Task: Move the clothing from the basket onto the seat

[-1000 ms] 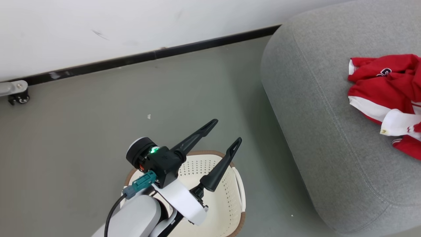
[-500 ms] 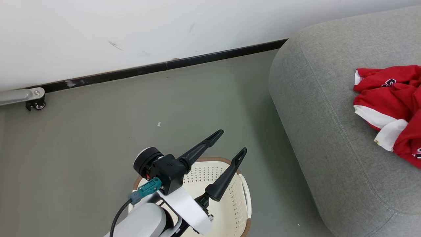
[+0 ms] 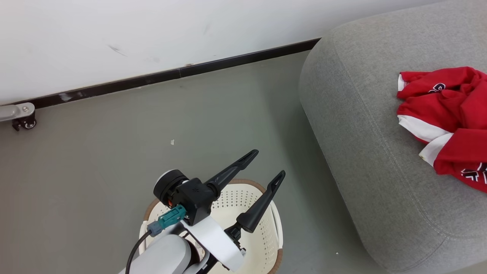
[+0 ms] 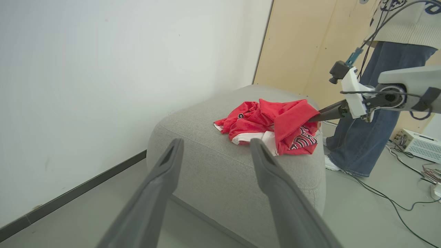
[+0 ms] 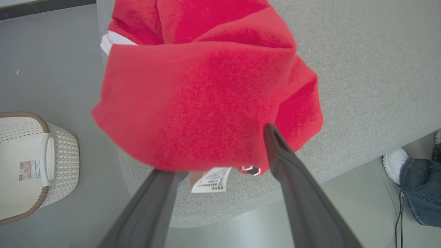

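The red clothing (image 3: pixel 449 110) with white trim lies bunched on the grey seat (image 3: pixel 361 133) at the right. My left gripper (image 3: pixel 268 163) hangs open and holds nothing, above the far rim of the cream basket (image 3: pixel 262 232), whose visible inside is bare. In the left wrist view its fingers (image 4: pixel 172 162) point toward the seat (image 4: pixel 193 120) and the clothing (image 4: pixel 275 120). My right gripper (image 4: pixel 318 116) reaches into the pile from the right side. In the right wrist view the right gripper (image 5: pixel 217 148) stands open, with a red fold (image 5: pixel 200 93) draped over its left fingertip.
A white wall with a black baseboard (image 3: pixel 190 70) runs behind the grey floor. A metal leg on a caster (image 3: pixel 19 114) sits at far left. A person in jeans (image 4: pixel 361 137) stands beyond the seat, near floor cables (image 4: pixel 396 203) and a white box (image 4: pixel 418 144).
The head view has swung slightly back and forth. My left gripper keeps its open pose over the basket. The pile's right side has changed shape, a lettered red fold now lying lower.
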Motion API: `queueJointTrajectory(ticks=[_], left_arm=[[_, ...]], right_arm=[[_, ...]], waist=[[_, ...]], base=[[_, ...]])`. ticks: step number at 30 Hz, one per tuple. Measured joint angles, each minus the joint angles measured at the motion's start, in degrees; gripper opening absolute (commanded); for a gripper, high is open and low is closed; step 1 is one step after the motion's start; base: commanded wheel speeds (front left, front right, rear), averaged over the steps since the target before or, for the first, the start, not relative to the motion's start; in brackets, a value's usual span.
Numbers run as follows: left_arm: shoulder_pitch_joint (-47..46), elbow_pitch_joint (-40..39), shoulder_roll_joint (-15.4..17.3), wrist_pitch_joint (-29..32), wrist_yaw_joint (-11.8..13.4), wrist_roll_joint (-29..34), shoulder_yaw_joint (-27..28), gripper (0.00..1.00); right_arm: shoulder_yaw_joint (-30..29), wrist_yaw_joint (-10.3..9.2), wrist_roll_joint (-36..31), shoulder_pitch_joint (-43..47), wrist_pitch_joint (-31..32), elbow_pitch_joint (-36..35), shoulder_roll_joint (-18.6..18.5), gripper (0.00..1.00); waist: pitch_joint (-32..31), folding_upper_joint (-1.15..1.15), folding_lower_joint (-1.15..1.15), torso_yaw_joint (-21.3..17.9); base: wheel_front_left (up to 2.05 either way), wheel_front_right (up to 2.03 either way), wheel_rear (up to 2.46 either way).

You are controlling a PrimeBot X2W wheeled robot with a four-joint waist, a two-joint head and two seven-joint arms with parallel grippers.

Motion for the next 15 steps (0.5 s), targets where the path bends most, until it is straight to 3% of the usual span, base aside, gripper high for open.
queueJointTrajectory(ticks=[9,15], left_arm=[[0.0,-0.1,0.4,0.0,0.0,0.0,0.1,1.00],[0.0,-0.1,0.5,0.0,0.0,0.0,0.3,1.00]], right_arm=[[2.9,0.00,10.5,4.7,7.9,-8.4,-4.3,1.00],[2.4,0.00,12.9,5.7,8.1,-14.7,-10.7,1.00]], waist=[[0.4,0.00,0.00,-1.8],[0.4,0.00,0.00,-3.0]], base=[[0.00,0.00,0.00],[0.00,0.00,0.00]])
